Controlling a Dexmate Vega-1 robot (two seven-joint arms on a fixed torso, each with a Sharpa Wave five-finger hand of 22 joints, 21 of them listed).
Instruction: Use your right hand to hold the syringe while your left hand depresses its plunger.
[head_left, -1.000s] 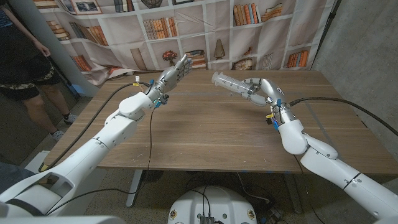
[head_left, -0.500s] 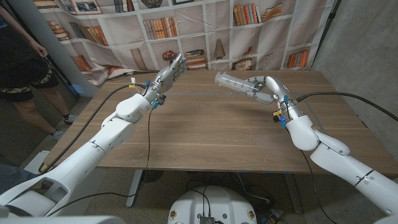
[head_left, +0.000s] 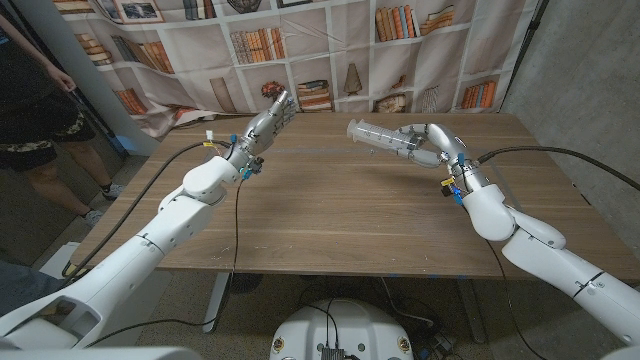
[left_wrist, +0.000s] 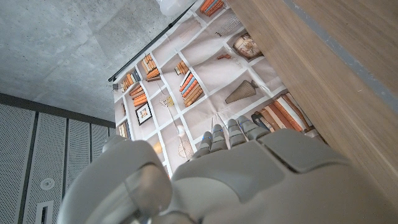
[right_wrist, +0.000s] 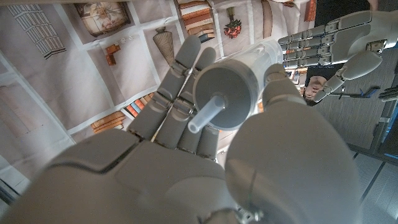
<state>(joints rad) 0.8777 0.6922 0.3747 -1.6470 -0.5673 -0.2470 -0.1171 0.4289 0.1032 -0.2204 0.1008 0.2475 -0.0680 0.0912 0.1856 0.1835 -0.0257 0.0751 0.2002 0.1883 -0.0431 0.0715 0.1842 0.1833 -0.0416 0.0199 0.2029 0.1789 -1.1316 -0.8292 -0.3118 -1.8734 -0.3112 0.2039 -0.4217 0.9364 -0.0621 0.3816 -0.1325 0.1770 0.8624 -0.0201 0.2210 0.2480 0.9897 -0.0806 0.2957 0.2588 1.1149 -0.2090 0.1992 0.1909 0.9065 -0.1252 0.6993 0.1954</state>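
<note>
The syringe (head_left: 385, 135) is gripped by the right hand (head_left: 428, 143); the left hand (head_left: 268, 118), fingers apart and empty, is well left of it, and the plunger is already pressed all the way in.

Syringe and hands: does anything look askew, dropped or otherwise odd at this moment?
Nothing stands out. The right hand holds the syringe above the table, roughly level, while the left hand, fingers apart, is well clear of it.

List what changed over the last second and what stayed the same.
The right hand, holding the syringe, shifted toward the robot's right and farther out over the table. The left hand drew slightly to the robot's left. No grasp changed: the right fingers stay around the barrel, the left hand stays open and apart from it.
</note>
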